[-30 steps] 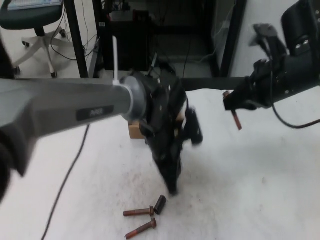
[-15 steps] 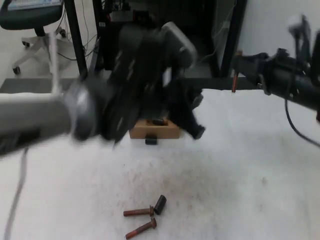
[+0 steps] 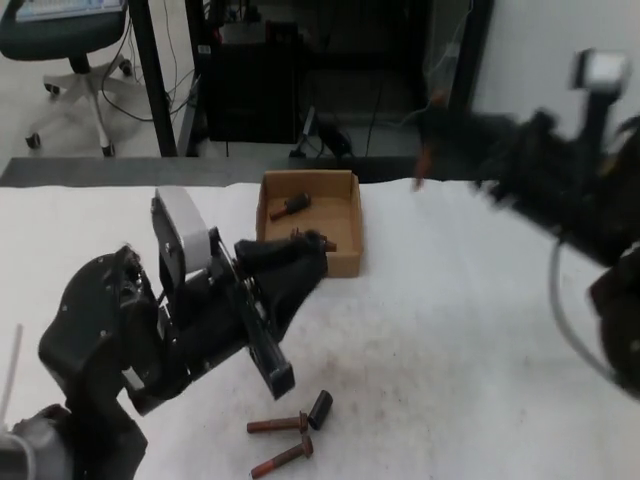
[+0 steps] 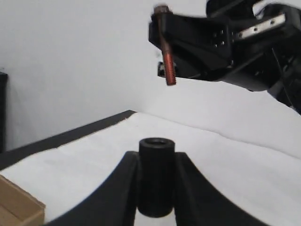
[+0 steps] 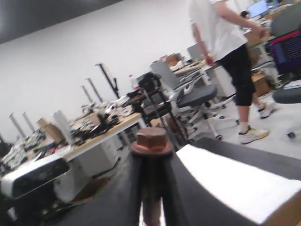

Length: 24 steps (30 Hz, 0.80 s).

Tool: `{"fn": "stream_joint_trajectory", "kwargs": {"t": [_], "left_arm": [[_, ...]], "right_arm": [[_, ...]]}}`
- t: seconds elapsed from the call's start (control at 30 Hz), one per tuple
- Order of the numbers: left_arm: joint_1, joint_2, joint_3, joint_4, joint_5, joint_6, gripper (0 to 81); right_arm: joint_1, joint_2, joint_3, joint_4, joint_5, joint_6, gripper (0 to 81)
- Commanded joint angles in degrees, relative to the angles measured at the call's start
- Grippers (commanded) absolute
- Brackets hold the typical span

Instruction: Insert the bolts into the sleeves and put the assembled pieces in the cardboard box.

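My left gripper (image 4: 156, 188) is shut on an upright black sleeve (image 4: 156, 172) with its bore facing up. In the high view this gripper (image 3: 300, 258) sits low over the bench, right beside the cardboard box (image 3: 345, 262). My right gripper (image 5: 151, 188) is shut on a copper bolt (image 5: 151, 141), gripped just under its head. In the left wrist view that bolt (image 4: 165, 56) hangs thread-down from the right gripper (image 4: 162, 30), above and beyond the sleeve, apart from it. The box holds two dark pieces (image 3: 290, 207). In the high view the right arm is blurred at the far right.
Two loose copper bolts (image 3: 277, 425) (image 3: 283, 457) and a black sleeve (image 3: 320, 408) lie near the bench's front edge. The bench's far edge (image 3: 120, 172) runs behind the box, with dark frames and an office chair (image 3: 70, 40) beyond. A box corner (image 4: 19, 207) shows by the left gripper.
The left arm has swung down from across the middle of the view to the lower left. The right arm has edged slightly inward with the bolt.
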Motion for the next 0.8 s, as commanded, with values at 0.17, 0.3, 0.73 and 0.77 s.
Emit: {"fn": "stream_joint_trajectory", "kwargs": {"t": [0.17,0.3,0.73,0.77], "left_arm": [[0.5,-0.8,-4.4,16.9,12.9,6.1,0.3],[1.4,-0.8,-4.4,17.2,13.9,8.5,0.3],[6.2,-0.8,-4.4,10.2,22.7,7.3,0.3],[6.2,-0.8,-4.4,9.5,23.7,6.9,0.3]], "right_arm": [[14.4,-0.1,0.1,3.0,1.8,-11.3,0.8],[14.2,-0.1,0.1,3.0,0.1,-11.4,0.8],[14.6,-0.1,0.1,3.4,-3.3,-16.4,0.8],[14.9,-0.1,0.1,3.4,-3.3,-17.1,0.8]]}}
